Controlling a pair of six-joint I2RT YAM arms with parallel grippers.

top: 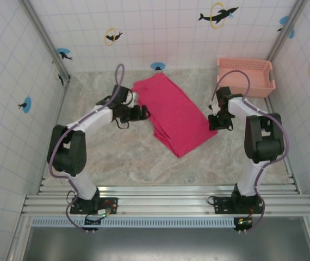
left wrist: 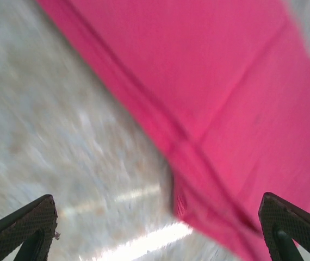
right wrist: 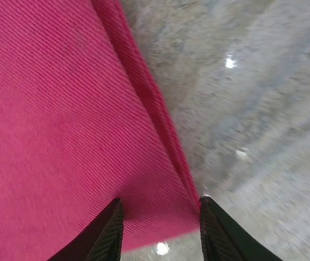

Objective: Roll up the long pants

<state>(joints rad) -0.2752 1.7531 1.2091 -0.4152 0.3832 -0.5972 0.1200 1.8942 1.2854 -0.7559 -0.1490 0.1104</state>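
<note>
long pants: folded flat strip, long axis diagonal | right gripper: fingers apart, straddling the short end's corner, likely the roll's start | left gripper: fingers wide apart, long side edge ahead-right, unclamped

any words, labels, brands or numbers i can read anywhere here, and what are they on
No text can be read in any view.
long pants: plain cloth, no label or print showing.
basket: plain plastic, no marking.
dolphin decals: pictures with rings, no words.
arm bases: small fittings, too small to tell whether anything is printed on them.
</note>
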